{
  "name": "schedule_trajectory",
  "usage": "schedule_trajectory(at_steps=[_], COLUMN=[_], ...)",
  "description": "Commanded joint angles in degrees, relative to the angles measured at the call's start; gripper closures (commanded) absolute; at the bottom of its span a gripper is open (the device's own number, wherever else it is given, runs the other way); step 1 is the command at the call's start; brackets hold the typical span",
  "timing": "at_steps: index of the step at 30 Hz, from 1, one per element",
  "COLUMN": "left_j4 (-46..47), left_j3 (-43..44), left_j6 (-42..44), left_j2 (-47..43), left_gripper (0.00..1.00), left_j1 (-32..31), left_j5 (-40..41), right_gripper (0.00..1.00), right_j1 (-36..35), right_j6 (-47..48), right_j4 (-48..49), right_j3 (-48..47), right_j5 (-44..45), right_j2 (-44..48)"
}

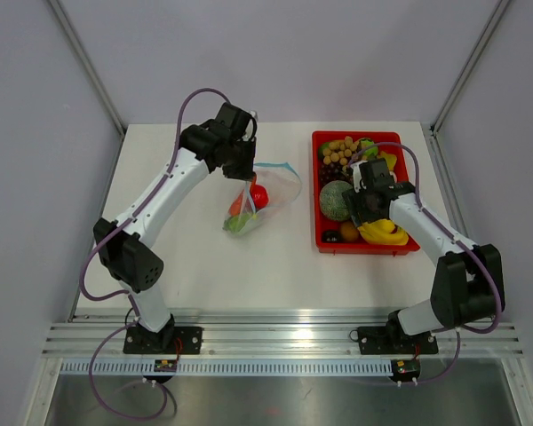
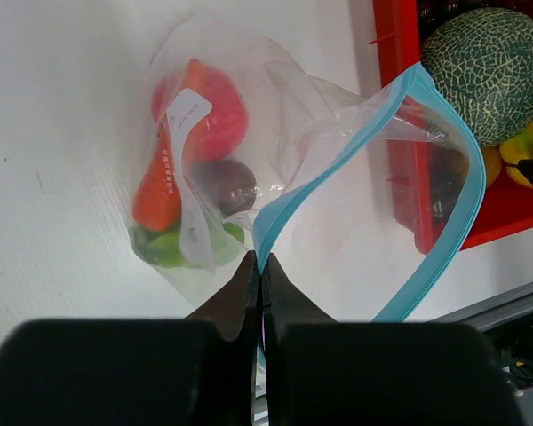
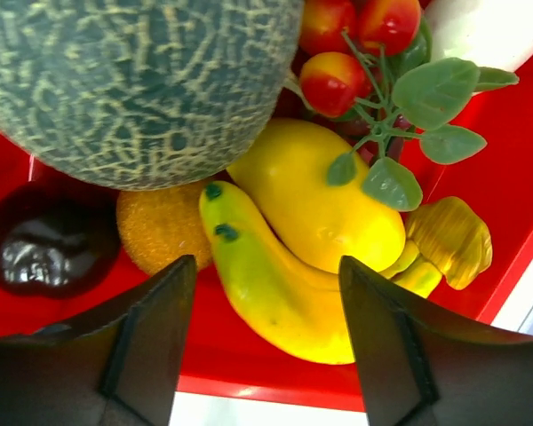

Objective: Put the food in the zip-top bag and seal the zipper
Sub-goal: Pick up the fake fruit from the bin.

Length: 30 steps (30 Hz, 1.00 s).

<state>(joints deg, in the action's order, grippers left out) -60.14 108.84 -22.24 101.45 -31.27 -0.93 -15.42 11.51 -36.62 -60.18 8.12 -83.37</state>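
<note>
The clear zip-top bag (image 1: 259,200) lies mid-table with its mouth held open toward the tray. Inside it sit a red round fruit (image 2: 215,114), an orange-red carrot (image 2: 157,191), a dark fruit (image 2: 224,184) and green pieces (image 2: 171,249). My left gripper (image 2: 260,263) is shut on the teal zipper strip (image 2: 355,146) at the mouth's corner; it also shows from above (image 1: 241,164). My right gripper (image 3: 266,266) is open just over the yellow bananas (image 3: 280,284) in the red tray (image 1: 322,235). The green melon (image 3: 133,84) is beside them.
The tray also holds an orange fruit (image 3: 160,226), a dark glossy fruit (image 3: 49,248), small red fruits with leaves (image 3: 338,75), brown nuts (image 1: 339,149) and purple grapes. The table's right edge runs just beyond the tray. Grey walls surround the table.
</note>
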Motion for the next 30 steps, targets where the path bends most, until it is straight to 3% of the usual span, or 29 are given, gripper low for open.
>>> schedule_trajectory(at_steps=[1,11,16,22,26,30], left_j4=[2.13,2.66,2.75,3.1,3.19,3.19], left_j3=[-0.47,-0.64,-1.17,-1.52,-1.52,-1.35], left_j6=[0.71,0.71,0.79,0.62,0.53,0.53], left_j2=[-1.25,-1.25,-1.6,-1.61,-1.52,-1.34], left_gripper=[1.0,1.0,1.0,1.0,1.0,1.0], left_j1=[-0.2,-0.2,-0.2,-0.2,-0.29,-0.29], left_j5=[-0.74,-1.09,-1.0,-1.35,-1.44,-1.09], right_gripper=[0.3,0.39,0.63,0.78,0.99,1.0], right_j1=[1.01,0.92,1.01,0.92,1.01,1.01], right_j6=[1.5,-1.4,-2.37,-1.66,-1.75,-2.89], right_j4=[3.14,2.34,1.65,-1.69,-3.1,-3.37], right_j3=[-0.11,3.05,2.53,-1.16,-4.49,-6.61], right_j5=[-2.76,-3.38,-1.62,-2.76,-2.32,-1.97], right_j2=[-0.21,-1.7,-0.65,3.56,6.81,10.42])
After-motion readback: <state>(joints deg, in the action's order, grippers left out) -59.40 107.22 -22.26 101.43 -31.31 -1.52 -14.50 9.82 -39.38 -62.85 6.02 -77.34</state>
